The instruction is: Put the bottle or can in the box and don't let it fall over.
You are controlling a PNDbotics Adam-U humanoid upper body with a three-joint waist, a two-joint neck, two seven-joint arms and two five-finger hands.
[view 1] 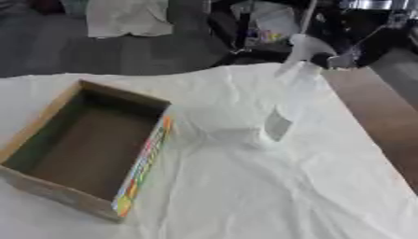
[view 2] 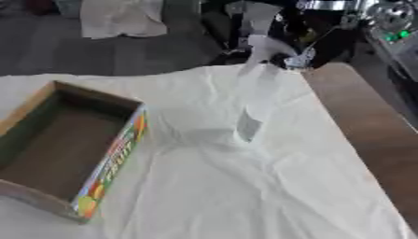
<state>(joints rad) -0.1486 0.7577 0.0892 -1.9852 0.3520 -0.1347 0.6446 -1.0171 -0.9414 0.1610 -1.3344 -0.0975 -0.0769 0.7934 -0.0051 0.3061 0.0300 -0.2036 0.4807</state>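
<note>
A translucent white bottle [view 1: 294,95] stands on the white cloth right of centre, its base [view 1: 275,130] on the cloth and its top toward the far edge. My right hand [view 1: 336,59], black with silver parts, comes in from the upper right corner and has its white fingers at the bottle's top. Whether it grips the neck is not clear. An open cardboard box [view 1: 86,140] with a colourful printed side lies on the left, empty inside. My left hand does not show.
The white cloth [view 1: 245,196] covers most of the table, and bare brown tabletop [view 1: 384,121] shows along the right side. Dark equipment and a pale cloth lie on the floor beyond the far edge.
</note>
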